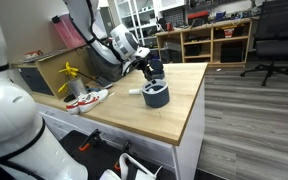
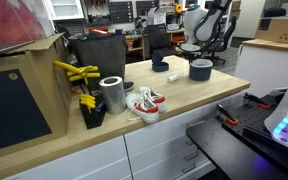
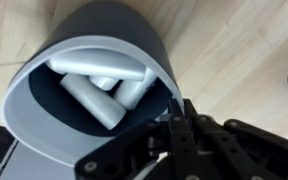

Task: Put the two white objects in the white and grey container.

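The grey-blue tub with a white inside [image 3: 44, 110] fills the wrist view, and white cylinder pieces [image 3: 96, 100] lie in it, about four of them. My gripper [image 3: 178, 115] hangs just over the tub's far rim with its black fingers closed on something thin, most likely the rim. In both exterior views the gripper [image 1: 150, 70] [image 2: 199, 50] is directly above the tub [image 1: 156, 96] [image 2: 200, 70]. A small thin white piece [image 1: 134, 91] lies on the table beside the tub.
A dark round bowl [image 2: 160, 66] stands near the tub. A white-and-red item [image 1: 85, 98] [image 2: 144, 103], a metal can [image 2: 111, 95] and yellow tools [image 2: 79, 72] sit further along the wooden table [image 1: 179, 115]. The table edge is close to the tub.
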You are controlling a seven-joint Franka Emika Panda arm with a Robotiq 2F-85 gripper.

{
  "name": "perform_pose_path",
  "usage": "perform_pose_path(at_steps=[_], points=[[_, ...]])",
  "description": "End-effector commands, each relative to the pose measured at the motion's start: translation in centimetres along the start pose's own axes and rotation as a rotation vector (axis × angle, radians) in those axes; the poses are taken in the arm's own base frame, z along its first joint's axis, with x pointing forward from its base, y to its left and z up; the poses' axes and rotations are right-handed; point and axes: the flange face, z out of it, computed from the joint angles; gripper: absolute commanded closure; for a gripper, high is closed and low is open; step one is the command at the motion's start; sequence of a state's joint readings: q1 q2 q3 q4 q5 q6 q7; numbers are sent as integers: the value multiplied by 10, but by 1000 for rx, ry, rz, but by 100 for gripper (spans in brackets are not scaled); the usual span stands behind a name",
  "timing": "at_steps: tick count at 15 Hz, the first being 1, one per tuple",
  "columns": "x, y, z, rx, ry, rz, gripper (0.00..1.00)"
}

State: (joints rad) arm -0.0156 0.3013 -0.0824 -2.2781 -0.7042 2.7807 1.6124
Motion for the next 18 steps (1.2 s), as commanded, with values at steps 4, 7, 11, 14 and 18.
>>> perform_pose_path(at_steps=[4, 7, 11, 14, 18], points=[[-3, -50, -3, 78, -138, -121, 98], [-16, -63, -26, 138, -236, -273, 68], [-12, -60, -55, 102, -316, -407, 39], [1, -56, -85, 90, -350, -475, 17], [4, -61, -132, 123, -288, -442, 0]])
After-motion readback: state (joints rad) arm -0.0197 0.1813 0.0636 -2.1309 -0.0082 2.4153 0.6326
